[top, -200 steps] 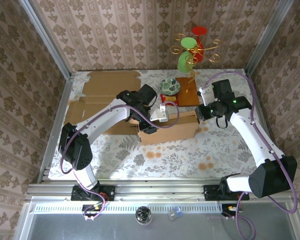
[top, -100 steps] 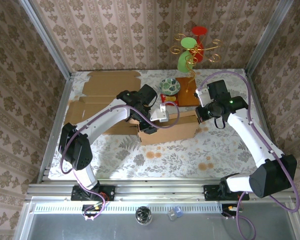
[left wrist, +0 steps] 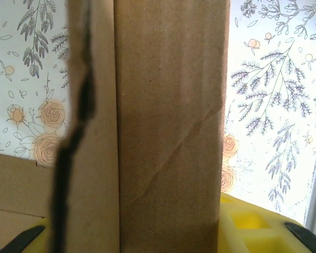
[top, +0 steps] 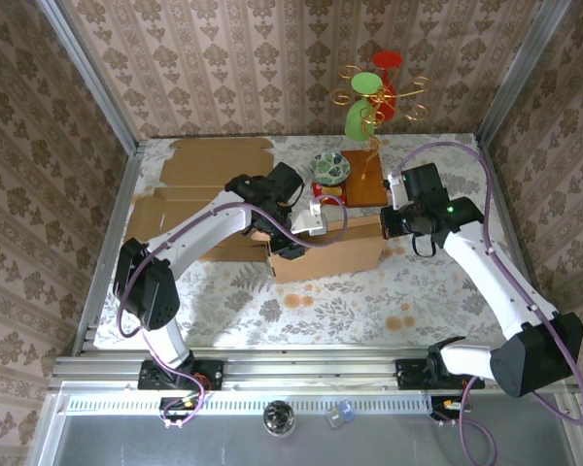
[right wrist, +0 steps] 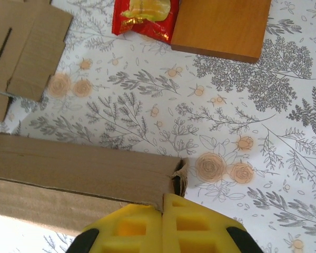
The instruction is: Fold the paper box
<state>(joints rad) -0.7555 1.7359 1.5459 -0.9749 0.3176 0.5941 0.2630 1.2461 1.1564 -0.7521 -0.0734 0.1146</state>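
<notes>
Paper box point(top: 330, 254) sits about mid-bench point(top: 369, 296), long side running left to right, top open. My left gripper point(top: 290, 243) comes down on its left end. In my left wrist view a strip of the cardboard wall stands straight up between my yellow pads point(left wrist: 247, 227), so that gripper is partway open and clamped on the box wall.

My right gripper point(top: 387, 223) is at the box's right end. That one is squeezed nearly closed, most likely with the box's thin cardboard wall pinched between the pads. In my right wrist view the box's end corner sits right at the tip of the pads. It looks like it's held, but I can't say for sure.

Beyond the box there's a wooden board point(top: 365, 177) and a red snack packet point(top: 328, 202), both apart from it. Flat cardboard sheets point(top: 214, 160) lie at the far left of the bench.
</notes>
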